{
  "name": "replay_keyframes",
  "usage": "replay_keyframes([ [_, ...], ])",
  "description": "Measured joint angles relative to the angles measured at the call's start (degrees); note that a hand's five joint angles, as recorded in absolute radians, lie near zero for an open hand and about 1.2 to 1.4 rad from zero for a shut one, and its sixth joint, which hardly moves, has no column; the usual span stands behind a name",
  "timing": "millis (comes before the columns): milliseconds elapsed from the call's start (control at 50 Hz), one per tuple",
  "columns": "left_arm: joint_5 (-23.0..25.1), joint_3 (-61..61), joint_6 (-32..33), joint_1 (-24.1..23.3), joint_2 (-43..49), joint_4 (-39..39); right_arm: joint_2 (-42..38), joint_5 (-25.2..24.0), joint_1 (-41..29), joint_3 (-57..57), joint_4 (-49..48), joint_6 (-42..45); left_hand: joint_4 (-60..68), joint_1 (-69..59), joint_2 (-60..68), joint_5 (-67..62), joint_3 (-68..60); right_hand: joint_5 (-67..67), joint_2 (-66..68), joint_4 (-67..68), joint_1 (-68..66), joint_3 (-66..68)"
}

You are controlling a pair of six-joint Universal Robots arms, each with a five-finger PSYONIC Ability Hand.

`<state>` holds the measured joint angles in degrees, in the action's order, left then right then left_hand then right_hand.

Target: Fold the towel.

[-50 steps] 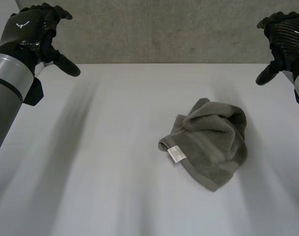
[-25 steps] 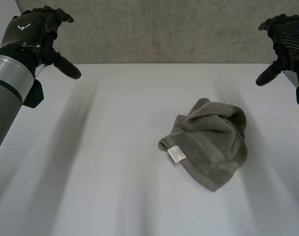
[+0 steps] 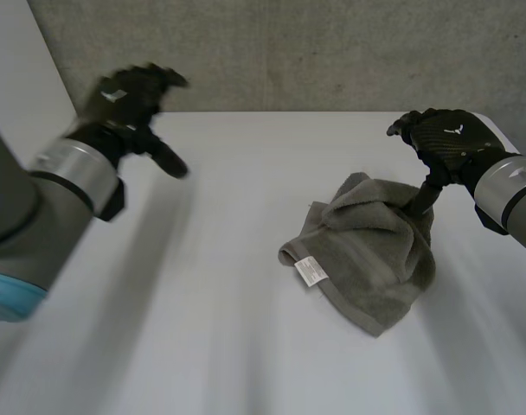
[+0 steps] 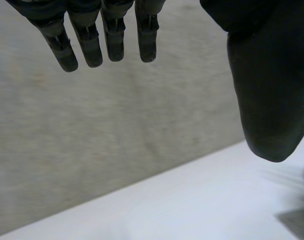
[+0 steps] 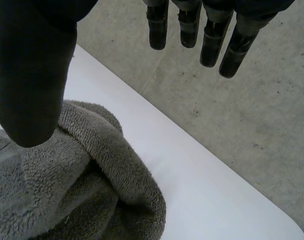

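On the white counter (image 3: 202, 328), right of the middle, the crumpled grey-brown terry towel (image 3: 371, 251) lies in a heap, not yet spread. Our right hand (image 3: 445, 143) has swung in from the far side to the towel's far edge, fingers (image 5: 212, 45) straight and released, thumb at the pile; whether it touches we cannot tell. Our left hand (image 3: 129, 95) has come inward too, fingers relaxed, grasping nothing, well apart from the towel. We judge the first grasp is near.

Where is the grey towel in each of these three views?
Head view: towel crumpled right of the table's middle, at the right hand's thumb tip.
Right wrist view: it lies under that thumb.
Left wrist view: a grey sliver past the left hand's thumb, probably the towel.
Shared landmark: table's far edge against the concrete wall.
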<state>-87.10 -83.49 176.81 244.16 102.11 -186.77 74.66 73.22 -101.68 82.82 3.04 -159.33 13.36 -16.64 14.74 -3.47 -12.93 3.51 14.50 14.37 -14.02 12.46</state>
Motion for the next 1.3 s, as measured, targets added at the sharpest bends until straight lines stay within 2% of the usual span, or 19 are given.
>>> replay_keyframes([
  [200, 5.92, 3.19, 1.82, -6.61, 11.44, -3.90, -1.23, 0.06, 0.19, 1.33, -0.50, 0.11, 0.00, 0.00, 0.00, 0.00, 0.00, 0.00, 0.00, 0.00, 0.00, 0.00],
  [440, 16.49, 15.01, 13.80, -11.47, 29.76, -3.32, -2.18, -0.07, 2.08, 1.59, -0.62, 0.17, 0.00, 0.00, 0.00, -0.01, 0.00, 0.00, 0.00, 0.00, 0.00, 0.00],
  [540, 17.47, 18.27, 17.16, -12.59, 34.42, -3.03, -2.62, -0.03, 2.22, 1.66, -0.65, 0.22, 0.00, 0.00, 0.00, -0.15, 0.00, 0.00, 0.00, 0.00, 0.00, 0.00],
  [700, 17.41, 22.10, 18.39, -14.02, 39.44, -2.44, -3.50, 0.00, 2.21, 1.71, -0.70, 0.32, 0.00, 0.00, 0.16, -1.08, 0.00, 0.00, 0.00, 0.00, 0.00, 0.00],
  [760, 17.34, 23.27, 18.34, -14.32, 40.71, -2.23, -3.82, 0.00, 2.20, 1.72, -0.76, 0.33, 0.00, -1.91, 3.79, -5.64, 0.00, 0.00, 0.00, 0.00, 0.00, 0.00],
  [780, 17.32, 23.77, 18.31, -14.44, 41.14, -2.14, -3.93, 0.00, 2.19, 1.73, -0.79, 0.34, 0.00, -6.14, 7.70, -9.52, 0.00, 0.00, 0.00, 0.00, 0.00, 0.00],
  [840, 17.30, 24.73, 18.23, -14.72, 42.06, -1.86, -4.18, 0.00, 2.19, 1.73, -0.82, 0.35, 0.00, -22.11, 24.35, -24.60, 0.00, 0.00, 0.00, 0.00, 0.00, 0.00],
  [880, 17.29, 25.36, 18.19, -14.91, 42.50, -1.71, -4.33, 0.00, 2.19, 1.73, -0.84, 0.37, 0.00, -37.15, 40.46, -40.57, 0.00, 0.00, 0.00, 0.00, 0.00, 0.00],
  [900, 17.30, 25.46, 18.19, -14.94, 42.58, -1.68, -4.36, -0.01, 2.19, 1.74, -0.84, 0.39, 0.00, -38.95, 42.37, -43.11, 0.00, 0.00, 0.00, 0.00, 0.00, 0.00],
  [960, 17.27, 25.95, 18.16, -15.10, 42.91, -1.56, -4.49, 0.00, 2.18, 1.75, -0.84, 0.53, 0.00, -56.17, 59.60, -61.04, 0.00, 0.00, 0.00, 0.00, 0.00, 0.00],
  [1140, 16.37, 25.11, 18.05, -14.86, 40.06, -1.43, -4.49, 0.05, 2.19, 2.04, -0.82, 1.03, 0.00, -58.17, 60.70, -63.48, 0.00, 0.00, 0.00, 0.00, 0.00, 0.00],
  [1300, 15.60, 19.69, 18.09, -12.90, 31.12, -1.15, -4.31, 0.06, 1.93, 2.31, -0.75, 1.01, 0.00, -58.17, 60.70, -63.51, 0.00, 0.00, 0.00, 0.00, 0.00, 0.00],
])
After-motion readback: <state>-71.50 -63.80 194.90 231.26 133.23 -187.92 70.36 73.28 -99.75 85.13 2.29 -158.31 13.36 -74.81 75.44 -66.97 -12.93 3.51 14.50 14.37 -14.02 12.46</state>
